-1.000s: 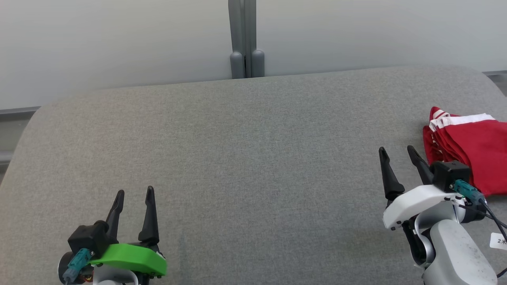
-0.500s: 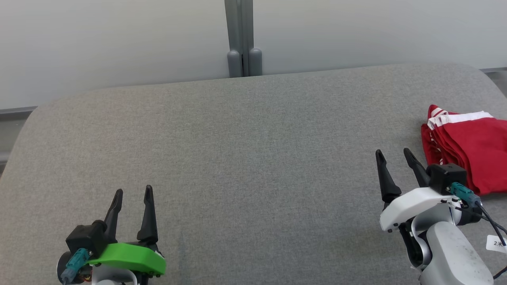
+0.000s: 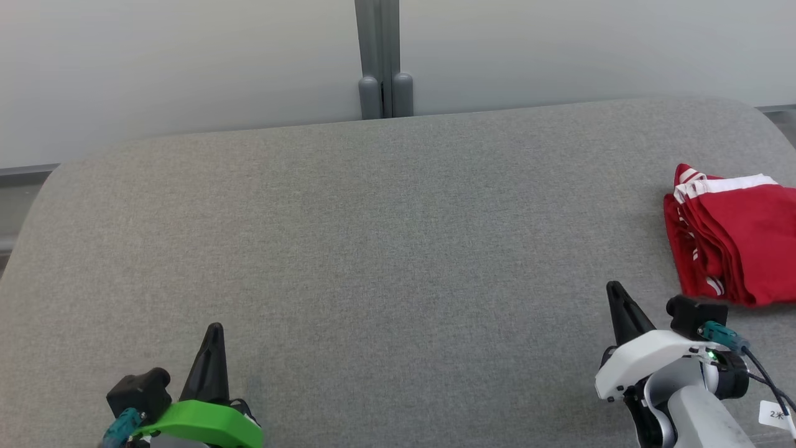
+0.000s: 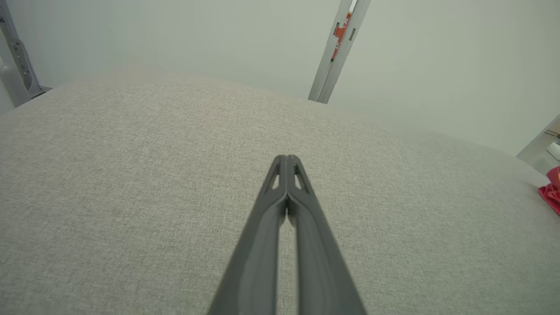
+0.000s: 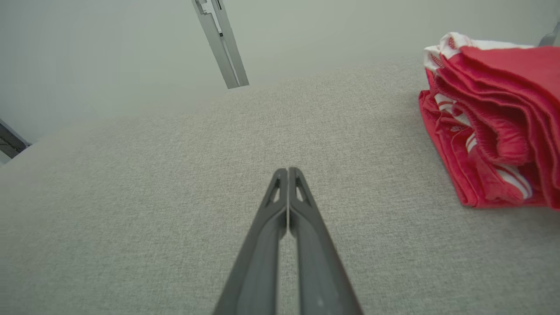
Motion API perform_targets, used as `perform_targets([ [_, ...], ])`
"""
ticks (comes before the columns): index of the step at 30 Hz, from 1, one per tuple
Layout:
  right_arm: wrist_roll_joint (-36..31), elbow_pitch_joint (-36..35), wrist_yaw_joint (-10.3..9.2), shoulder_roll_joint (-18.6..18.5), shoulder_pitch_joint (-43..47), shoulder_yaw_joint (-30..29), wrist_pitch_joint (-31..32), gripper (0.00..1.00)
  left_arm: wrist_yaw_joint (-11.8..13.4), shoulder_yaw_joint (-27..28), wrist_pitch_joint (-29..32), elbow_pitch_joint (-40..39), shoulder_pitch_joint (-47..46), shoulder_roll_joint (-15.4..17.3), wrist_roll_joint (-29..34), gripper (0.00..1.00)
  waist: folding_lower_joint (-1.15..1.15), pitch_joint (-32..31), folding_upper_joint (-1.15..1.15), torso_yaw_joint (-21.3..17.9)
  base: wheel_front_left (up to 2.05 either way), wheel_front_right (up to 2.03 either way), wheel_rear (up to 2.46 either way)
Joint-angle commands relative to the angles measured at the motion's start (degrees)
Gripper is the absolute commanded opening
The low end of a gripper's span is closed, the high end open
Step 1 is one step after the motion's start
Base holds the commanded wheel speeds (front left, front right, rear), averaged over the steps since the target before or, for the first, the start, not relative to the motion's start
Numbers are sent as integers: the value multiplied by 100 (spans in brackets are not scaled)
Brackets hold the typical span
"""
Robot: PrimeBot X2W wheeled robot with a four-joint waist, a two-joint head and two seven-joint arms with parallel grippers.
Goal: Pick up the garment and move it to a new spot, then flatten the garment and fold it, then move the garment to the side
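The garment (image 3: 737, 239) is red with white stripes and lies folded in a stack at the right edge of the grey fabric surface (image 3: 385, 249). In the right wrist view the garment (image 5: 494, 127) sits to the upper right, apart from the fingers. My right gripper (image 3: 615, 289) is shut on nothing, low at the right, a short way in front and to the left of the garment. My left gripper (image 3: 214, 328) is shut and empty at the lower left. Both wrist views show the fingertips pressed together: left gripper (image 4: 287, 158), right gripper (image 5: 287, 171). A red corner of the garment (image 4: 552, 192) shows at the far right of the left wrist view.
A pale wall with a grey vertical post (image 3: 379, 59) stands behind the surface's far edge. The surface's corners are rounded. A wide stretch of bare grey fabric lies between the two grippers. A white tag (image 3: 774, 414) hangs by the right arm.
Both grippers have gone from open to shut, with nothing between the fingers. Both sit lower in the head view than before.
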Motion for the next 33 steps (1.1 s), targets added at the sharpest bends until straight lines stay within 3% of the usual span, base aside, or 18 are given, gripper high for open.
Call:
perform_targets([
  [1,273,-150,0,-12,-121,-62,57,0,-1,54,62,-123,-90,14,-258,0,0,0,0,0,0,0,0],
  [33,3085,-779,-1,90,159,-368,666,0,-6,361,835,-402,-213,29,-2925,0,0,8,0,-5,0,0,0],
])
